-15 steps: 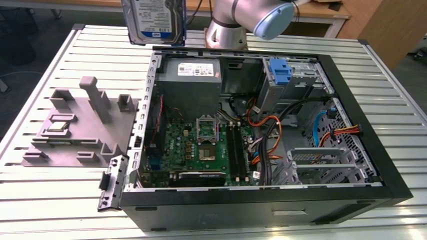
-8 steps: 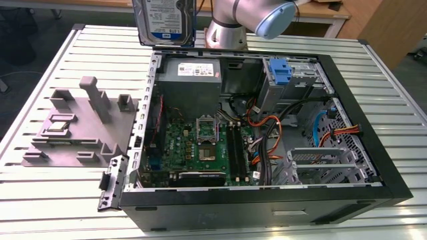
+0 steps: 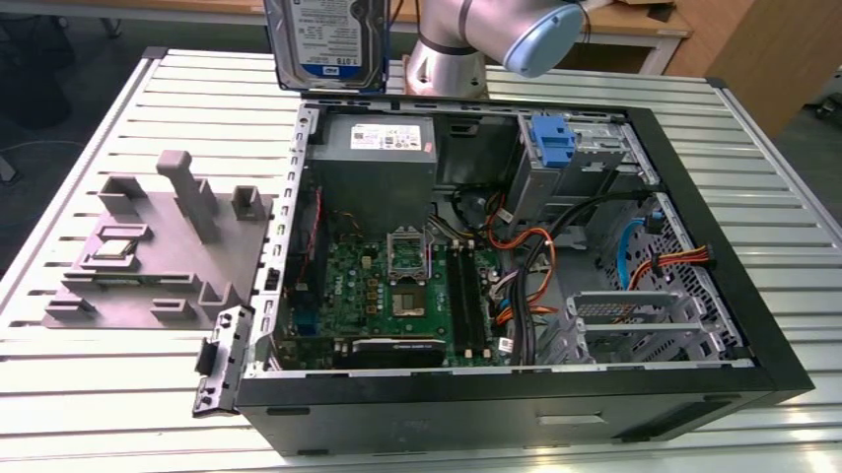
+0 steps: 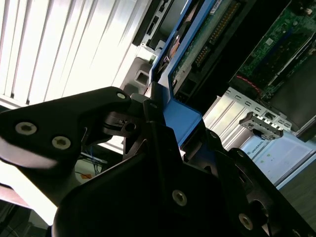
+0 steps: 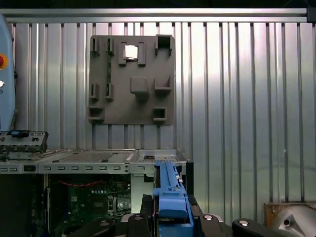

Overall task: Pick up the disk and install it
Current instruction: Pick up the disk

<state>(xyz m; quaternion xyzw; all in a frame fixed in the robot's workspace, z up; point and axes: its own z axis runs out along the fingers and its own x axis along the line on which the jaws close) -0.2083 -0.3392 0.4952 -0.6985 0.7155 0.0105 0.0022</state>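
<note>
The disk [image 3: 329, 44], a silver-grey drive with a white-and-blue label in a blue carrier bracket, hangs upright in the air above the far corner of the open computer case [image 3: 776, 374], on the exterior view's left. In both wrist views my gripper [image 4: 163, 118] [image 5: 168, 212] is shut on it, with its black fingers [image 5: 143, 210] clamped on the blue bracket [image 5: 170, 195]. The second wrist view shows the disk's green circuit-board side [image 4: 207, 34] running away from the jaws, over the case interior.
Inside the case lie the motherboard [image 3: 394, 286], power supply [image 3: 375, 148], a blue-handled caddy [image 3: 555, 138], loose cables [image 3: 526, 256] and a metal drive cage [image 3: 632, 315]. A grey fixture plate [image 3: 158, 256] with a small silver chip [image 3: 116, 248] sits on the slatted table [image 3: 105, 394]. The arm's base [image 3: 455, 59] stands behind the case.
</note>
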